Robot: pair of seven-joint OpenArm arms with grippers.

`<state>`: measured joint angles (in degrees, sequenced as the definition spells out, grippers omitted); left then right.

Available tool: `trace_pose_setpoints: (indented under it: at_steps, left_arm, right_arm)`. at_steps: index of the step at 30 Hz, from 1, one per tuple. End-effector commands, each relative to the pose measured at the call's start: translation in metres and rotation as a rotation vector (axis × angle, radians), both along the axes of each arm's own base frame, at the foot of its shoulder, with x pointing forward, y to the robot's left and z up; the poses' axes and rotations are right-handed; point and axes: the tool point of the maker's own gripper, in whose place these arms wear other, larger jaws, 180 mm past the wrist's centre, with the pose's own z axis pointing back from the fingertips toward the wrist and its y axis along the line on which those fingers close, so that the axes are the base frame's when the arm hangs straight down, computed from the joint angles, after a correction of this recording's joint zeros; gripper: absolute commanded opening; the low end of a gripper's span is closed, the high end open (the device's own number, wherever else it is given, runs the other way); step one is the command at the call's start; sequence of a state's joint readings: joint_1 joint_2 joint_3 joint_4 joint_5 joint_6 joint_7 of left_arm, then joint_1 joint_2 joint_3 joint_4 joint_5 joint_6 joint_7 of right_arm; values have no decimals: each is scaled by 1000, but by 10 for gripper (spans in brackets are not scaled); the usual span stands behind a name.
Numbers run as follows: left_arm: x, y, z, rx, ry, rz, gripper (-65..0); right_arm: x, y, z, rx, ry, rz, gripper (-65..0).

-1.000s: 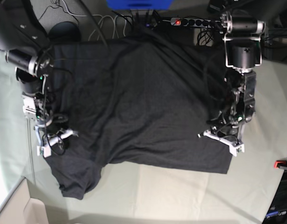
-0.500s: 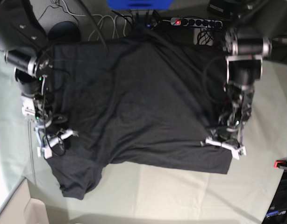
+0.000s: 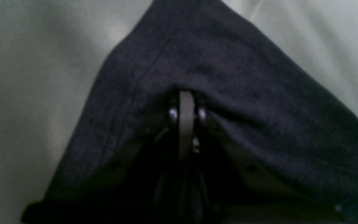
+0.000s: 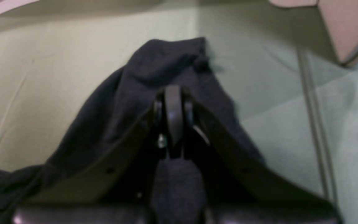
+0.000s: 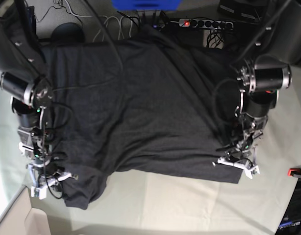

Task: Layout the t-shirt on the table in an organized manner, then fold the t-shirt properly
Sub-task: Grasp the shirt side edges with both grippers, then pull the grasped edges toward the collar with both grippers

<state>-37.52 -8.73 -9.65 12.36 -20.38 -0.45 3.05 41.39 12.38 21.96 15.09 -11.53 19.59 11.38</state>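
Note:
The charcoal-black t-shirt (image 5: 140, 107) lies spread over most of the pale grey-green table (image 5: 180, 200), plain side up, its far edge hanging past the back. My left gripper (image 5: 237, 166), on the base view's right, is shut and empty at the shirt's near right corner. The left wrist view shows the hemmed fabric (image 3: 228, 62) lying beneath the closed jaws (image 3: 183, 93). My right gripper (image 5: 45, 181), on the base view's left, is shut and empty above the fabric by the near left sleeve. In the right wrist view the cloth (image 4: 166, 59) lies below the closed gripper (image 4: 173, 90).
A power strip (image 5: 204, 23), loose cables and a blue box (image 5: 145, 4) sit behind the table. A red clamp (image 5: 295, 172) marks the right edge. A pale cardboard box (image 5: 18, 220) stands off the near left corner, and its flap (image 4: 346, 28) shows in the right wrist view.
Both arms have moved toward the table's near edge without holding the shirt, the right arm the farther. The left side of the shirt has stayed where it was.

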Motion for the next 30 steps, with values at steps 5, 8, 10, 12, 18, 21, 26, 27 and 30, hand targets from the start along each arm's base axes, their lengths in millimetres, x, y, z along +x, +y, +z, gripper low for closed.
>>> trace_pose_setpoints:
  at_steps: [5,8,10,12,18,21,26,27,30]
  left_arm:
    - [17,2,24,-13,-22,-21,-650]
    - [10,-5,32,-22,-25,-65,-650]
    - [-4,-10,38,-17,-32,-99,-650]
    - [-18,-18,51,-4,-63,-136,-650]
    - [-81,-34,61,31,-49,-226,-650]
    - [-121,-30,30,35,36,-231,-650]
    - [-149,-19,-5,42,96,-199,-650]
    - [-153,-16,-13,41,111,-189,-650]
    - [-146,-11,-25,43,115,-167,-650]
  right_arm:
    - [-5,3,-8,-88,65,77,-650]
    - [-23,-5,-21,-126,82,80,-650]
    - [-38,-10,-19,-174,44,94,-650]
    - [-57,-6,-8,-220,-9,148,-650]
    - [-117,24,8,-333,17,243,-650]
    - [-150,39,-4,-338,102,261,-650]
    - [-180,48,-38,-302,239,267,-650]
    - [-182,48,-46,-291,259,268,-650]
    - [-181,48,-68,-253,315,267,-650]
